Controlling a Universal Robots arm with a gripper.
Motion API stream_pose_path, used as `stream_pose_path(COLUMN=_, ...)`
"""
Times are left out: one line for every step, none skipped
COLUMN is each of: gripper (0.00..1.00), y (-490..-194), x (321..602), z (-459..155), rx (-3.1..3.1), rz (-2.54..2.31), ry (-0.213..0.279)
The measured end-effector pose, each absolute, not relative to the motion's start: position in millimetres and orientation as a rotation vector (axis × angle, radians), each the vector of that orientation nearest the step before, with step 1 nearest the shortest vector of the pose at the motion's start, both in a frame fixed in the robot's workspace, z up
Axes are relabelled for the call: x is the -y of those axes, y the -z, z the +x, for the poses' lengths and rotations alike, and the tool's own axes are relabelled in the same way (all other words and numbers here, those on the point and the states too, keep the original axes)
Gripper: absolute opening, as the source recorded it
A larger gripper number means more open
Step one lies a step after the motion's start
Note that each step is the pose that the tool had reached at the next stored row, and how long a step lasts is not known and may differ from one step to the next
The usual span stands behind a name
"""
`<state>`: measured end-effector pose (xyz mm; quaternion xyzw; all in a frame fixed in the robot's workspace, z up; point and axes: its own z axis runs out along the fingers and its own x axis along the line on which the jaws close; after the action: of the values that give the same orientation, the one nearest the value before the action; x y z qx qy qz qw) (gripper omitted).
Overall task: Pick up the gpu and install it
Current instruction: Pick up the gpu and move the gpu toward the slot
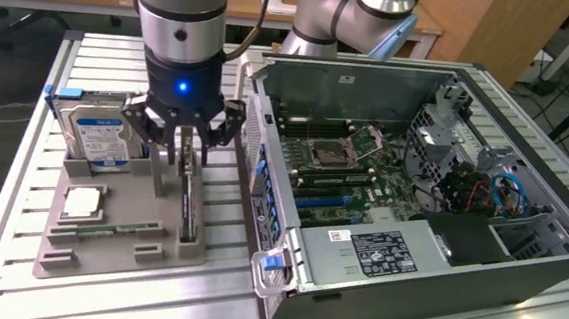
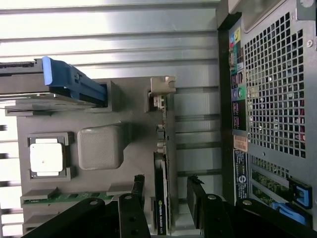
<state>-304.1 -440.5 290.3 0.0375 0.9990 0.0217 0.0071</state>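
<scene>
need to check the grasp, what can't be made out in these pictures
- gpu, exterior view: far end hidden behind the fingers.
- gpu, wrist view: one end cut off by the picture's edge; faces unseen, it stands on edge.
- memory stick, wrist view: one end covered by the fingers' linkage.

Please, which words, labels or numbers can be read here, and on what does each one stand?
"NVIDIA QUADRO", probably, on the graphics card; the rest is blurred.
Hard drive label: too small to read.
Power supply label: too small to read.
Stickers on the computer case's back: blurred.
</scene>
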Motion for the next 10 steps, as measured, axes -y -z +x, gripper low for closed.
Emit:
stream_pose_path(gripper=0.47, y=-289.8, x=440.6, z=-304.1, rx=-3.125, rz=0.117, ry=-0.068)
stream_pose_path(gripper=0.47, y=-289.9, x=440.6, z=-304.2, rx=-3.125, rz=0.117, ry=-0.068)
stream_pose_path(gripper=0.47, y=-289.9, x=440.6, z=-304.2, rx=-3.125, rz=0.117, ry=-0.068)
stream_pose_path(gripper=0.47, y=-289.9, x=440.6, z=-304.2, rx=-3.125, rz=0.117, ry=-0.068)
stream_pose_path(gripper=0.47, y=-289.9, x=440.6, z=-304.2, rx=-3.125, rz=0.117, ry=-0.068)
stream_pose_path(gripper=0.47, y=-289.8, x=440.5, z=-304.2, rx=-3.125, rz=0.117, ry=-0.068)
stream_pose_path(gripper=0.47, y=-289.3, x=440.5, z=-304.1, rx=-3.124, rz=0.117, ry=-0.068)
stream_pose_path(gripper=0.47, y=-288.4, x=440.5, z=-304.1, rx=-3.124, rz=0.117, ry=-0.068)
stream_pose_path(gripper=0.47, y=-287.4, x=440.5, z=-304.2, rx=-3.124, rz=0.117, ry=-0.068)
stream_pose_path(gripper=0.47, y=-286.1, x=440.6, z=-304.2, rx=-3.125, rz=0.117, ry=-0.068)
